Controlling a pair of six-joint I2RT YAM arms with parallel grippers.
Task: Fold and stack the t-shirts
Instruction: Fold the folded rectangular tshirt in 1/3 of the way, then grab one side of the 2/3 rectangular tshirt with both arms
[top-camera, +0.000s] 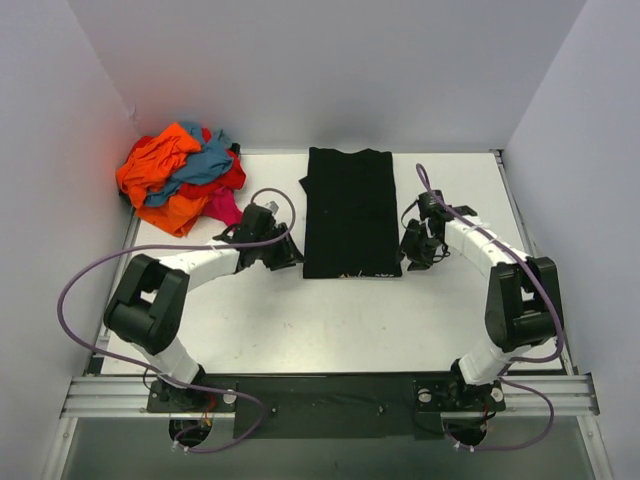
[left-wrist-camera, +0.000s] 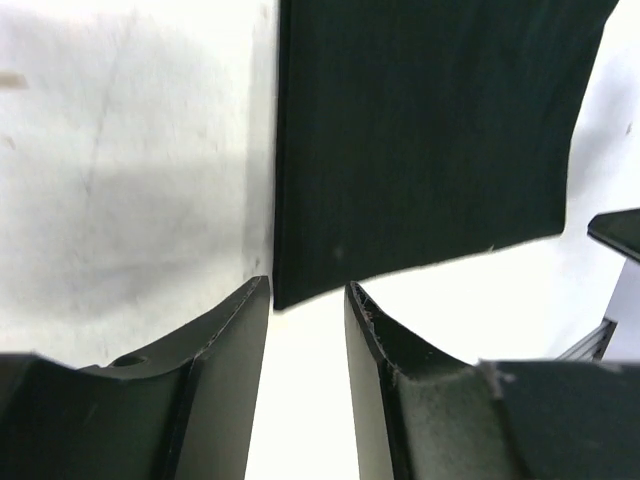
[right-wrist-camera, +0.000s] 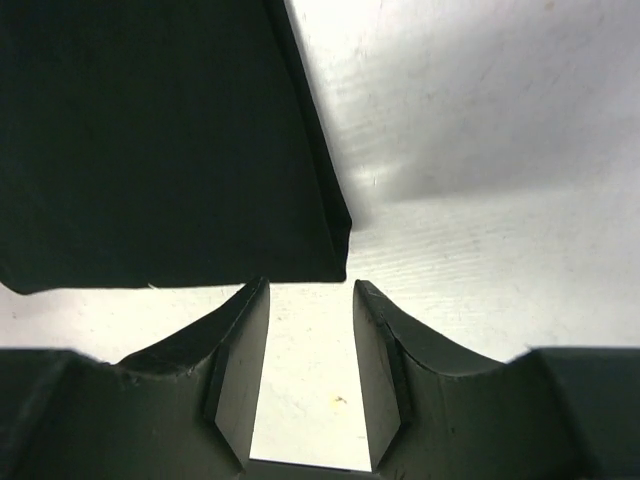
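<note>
A black t-shirt (top-camera: 348, 210) lies flat on the white table as a long folded strip. My left gripper (top-camera: 290, 255) is open and empty at its near left corner; in the left wrist view the shirt (left-wrist-camera: 430, 140) has that corner just ahead of the gripper (left-wrist-camera: 308, 290). My right gripper (top-camera: 408, 252) is open and empty at the near right corner; in the right wrist view the shirt (right-wrist-camera: 160, 140) has that corner just ahead of the gripper (right-wrist-camera: 310, 288). A pile of unfolded orange, blue and red t-shirts (top-camera: 182, 175) sits at the far left.
The white table (top-camera: 330, 320) is walled by grey panels at the back and both sides. A metal rail (top-camera: 330, 392) runs along the near edge at the arm bases. Purple cables loop from both arms.
</note>
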